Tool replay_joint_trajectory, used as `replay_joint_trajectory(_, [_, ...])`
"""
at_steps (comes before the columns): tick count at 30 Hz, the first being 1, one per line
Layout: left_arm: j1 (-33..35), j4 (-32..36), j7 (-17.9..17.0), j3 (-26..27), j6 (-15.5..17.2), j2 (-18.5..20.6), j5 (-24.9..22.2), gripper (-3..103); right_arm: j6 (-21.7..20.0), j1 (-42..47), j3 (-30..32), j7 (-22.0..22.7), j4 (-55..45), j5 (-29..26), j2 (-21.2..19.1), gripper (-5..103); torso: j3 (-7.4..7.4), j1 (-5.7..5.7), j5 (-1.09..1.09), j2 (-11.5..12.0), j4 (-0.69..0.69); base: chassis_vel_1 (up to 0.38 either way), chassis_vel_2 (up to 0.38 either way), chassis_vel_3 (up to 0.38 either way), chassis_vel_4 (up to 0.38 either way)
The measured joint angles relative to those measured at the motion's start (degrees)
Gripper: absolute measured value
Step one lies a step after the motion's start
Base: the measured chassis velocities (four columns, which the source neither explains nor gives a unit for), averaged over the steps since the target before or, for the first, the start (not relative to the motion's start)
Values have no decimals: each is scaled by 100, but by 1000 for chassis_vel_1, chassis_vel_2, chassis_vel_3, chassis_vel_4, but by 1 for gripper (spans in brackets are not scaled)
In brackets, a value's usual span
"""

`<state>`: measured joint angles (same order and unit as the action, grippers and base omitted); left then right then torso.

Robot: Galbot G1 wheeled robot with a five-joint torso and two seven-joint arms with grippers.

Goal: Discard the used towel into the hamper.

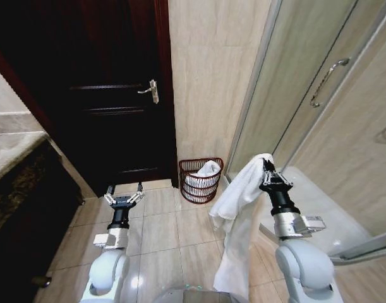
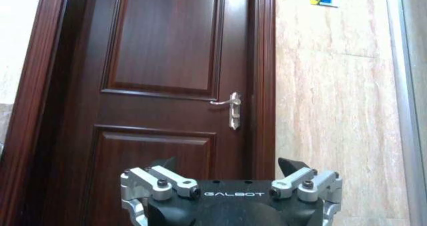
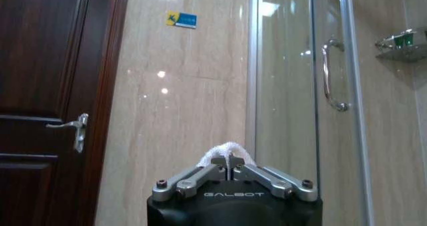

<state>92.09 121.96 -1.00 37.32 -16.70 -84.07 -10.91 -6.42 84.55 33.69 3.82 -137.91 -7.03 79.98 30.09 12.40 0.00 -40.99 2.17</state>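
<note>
In front of me I see the dark wooden door [image 1: 110, 95] and, to its right, the beige tiled wall [image 1: 208, 76] and the glass shower door [image 1: 319, 95]. The white towel [image 1: 237, 221] hangs long from my right gripper [image 1: 266, 165], whose jaws are closed on its top edge; a small loop of cloth comes out between the fingers [image 3: 267, 178]. The hamper [image 1: 199, 180] stands on the floor against the wall, beside the door, with white cloth inside. My left gripper [image 1: 124, 197] is held low before the door, jaws spread apart and holding nothing.
</note>
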Motion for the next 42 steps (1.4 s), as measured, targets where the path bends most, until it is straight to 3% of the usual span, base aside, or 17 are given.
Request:
replay_joint_trajectory(24, [-3,-71,0,-15,-94,-42,-4,100,89,-79,-91,-10,43,-122,-29,1,-19,-8,-1,42,-1,-69,103,69,-95])
replay_joint_trajectory(32, [-15,-385,-10,21,-423,-197,-12,100,-152,-801,-150,120,298,-615,-443,1,-30,-23,0,49,1,13,-32,-11,29])
replay_joint_trajectory(42, [-157,-742,83,-67,-411,-518,97,100,-632,-1797,84,705,-77,-2110,-1518,1,-34,-23,0,60,0,0,0,0,0])
